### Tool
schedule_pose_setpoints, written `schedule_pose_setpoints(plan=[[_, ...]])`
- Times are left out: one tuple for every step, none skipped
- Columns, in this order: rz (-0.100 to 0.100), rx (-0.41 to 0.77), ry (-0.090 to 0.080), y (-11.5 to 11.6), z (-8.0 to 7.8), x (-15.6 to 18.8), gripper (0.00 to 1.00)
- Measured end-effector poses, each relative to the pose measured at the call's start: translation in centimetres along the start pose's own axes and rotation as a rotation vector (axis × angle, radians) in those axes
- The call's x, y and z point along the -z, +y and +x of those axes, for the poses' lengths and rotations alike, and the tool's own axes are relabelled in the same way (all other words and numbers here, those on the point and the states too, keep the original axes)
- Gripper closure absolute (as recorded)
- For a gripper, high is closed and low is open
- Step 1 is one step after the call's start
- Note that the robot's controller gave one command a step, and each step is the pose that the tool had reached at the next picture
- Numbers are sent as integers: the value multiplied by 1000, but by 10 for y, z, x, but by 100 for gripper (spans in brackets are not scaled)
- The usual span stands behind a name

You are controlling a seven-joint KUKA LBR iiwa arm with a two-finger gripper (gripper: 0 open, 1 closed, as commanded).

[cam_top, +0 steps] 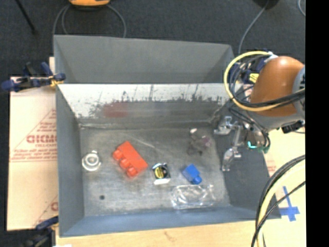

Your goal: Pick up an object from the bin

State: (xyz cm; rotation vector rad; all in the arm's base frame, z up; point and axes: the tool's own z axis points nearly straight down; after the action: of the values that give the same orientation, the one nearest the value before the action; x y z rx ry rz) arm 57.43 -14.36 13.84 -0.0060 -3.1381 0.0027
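A grey metal bin (69,138) is sitting under a camera that is looking down from above. A robot arm with an orange cover (277,86) and looped cables is reaching in over the bin's right edge.

The gripper (227,140) is hanging low by the right wall, about midway between the bin's far and near edges. Its two metal fingers are standing spread apart, and nothing is lying between them.

Just to the gripper's left, a small purplish-grey lump (199,142) is resting on the bin floor, close to the fingers but not inside them. A blue block (192,174) is lying a little nearer the bin's front edge. A crumpled clear plastic bag (193,195) is sitting beyond that, close to the front edge. A small yellow and black thing (161,172) is lying near the middle of the floor, with a red toy brick (128,159) to its left. A clear round cap (91,161) is resting towards the left wall.

Judging by this, the arm is working through the approach step: no thing is being gripped yet. The lump seems the likeliest choice, being nearest. The next move is probably calling for a short shift left so the spread fingers are straddling it, then a drop to the floor and a squeeze.
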Motion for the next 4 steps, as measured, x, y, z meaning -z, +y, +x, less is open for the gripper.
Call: schedule_pose_setpoints(plan=[[-4,-470,-10,6,-42,-65,0],[-5,-493,-11,29,-39,-35,0],[1,-343,-12,15,-46,-37,0],[1,-319,-11,26,-55,-65,0]])
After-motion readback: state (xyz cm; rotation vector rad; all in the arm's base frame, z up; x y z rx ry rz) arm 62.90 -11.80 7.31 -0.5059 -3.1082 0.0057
